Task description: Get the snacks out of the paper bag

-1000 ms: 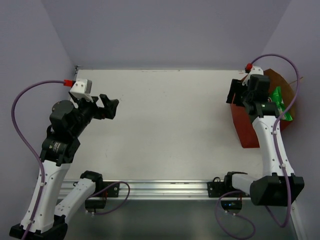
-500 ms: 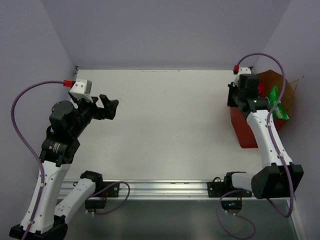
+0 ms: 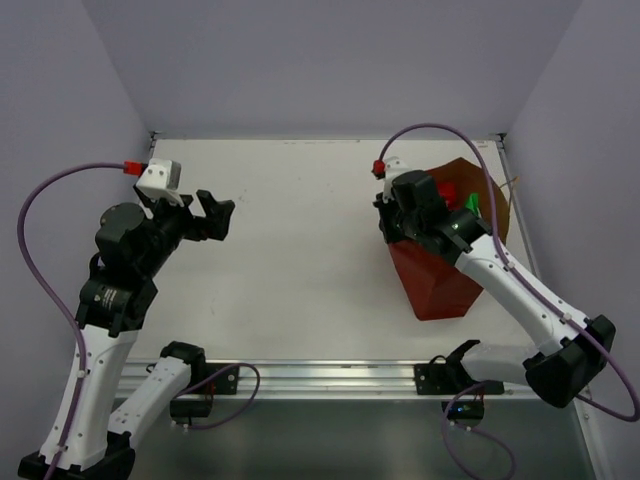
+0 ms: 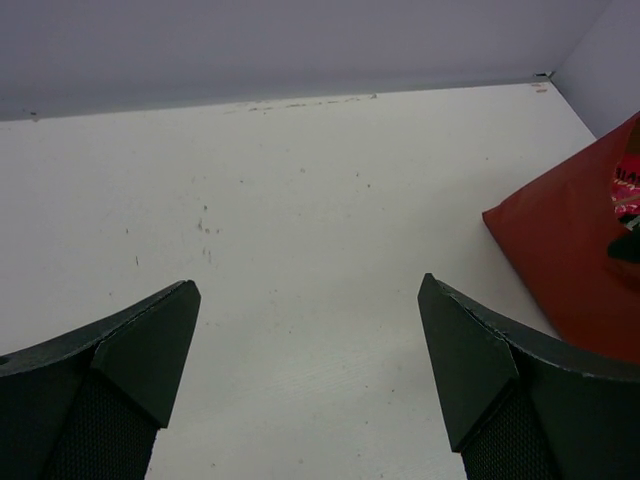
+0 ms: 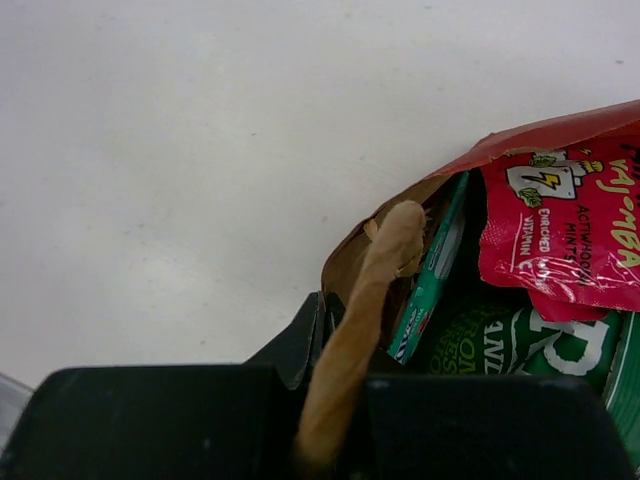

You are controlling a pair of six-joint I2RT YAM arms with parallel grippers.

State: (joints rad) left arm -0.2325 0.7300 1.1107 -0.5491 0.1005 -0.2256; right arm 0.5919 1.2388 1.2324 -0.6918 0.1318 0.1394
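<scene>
The paper bag (image 3: 440, 285) stands tilted on the right half of the table, its mouth facing up and back. My right gripper (image 3: 392, 225) is shut on the bag's left rim (image 5: 350, 262), with the twine handle (image 5: 365, 320) running between its fingers. Inside the mouth lie snacks: a red packet (image 5: 565, 230), a flat teal packet (image 5: 430, 280) and a green-and-white packet (image 5: 500, 340). Red (image 3: 450, 194) and green (image 3: 470, 208) also show in the top view. My left gripper (image 3: 215, 215) hovers open over the left side, far from the bag (image 4: 560, 260), with nothing between its fingers (image 4: 150, 350).
White tabletop (image 3: 300, 230) with purple walls at the back and both sides. The right arm's purple cable (image 3: 440, 130) loops above the bag. A metal rail (image 3: 320, 375) runs along the near edge.
My right gripper shut on the bag's rim and dragged the bag leftward and nearer, from the right wall toward the table's middle. The left arm stayed put.
</scene>
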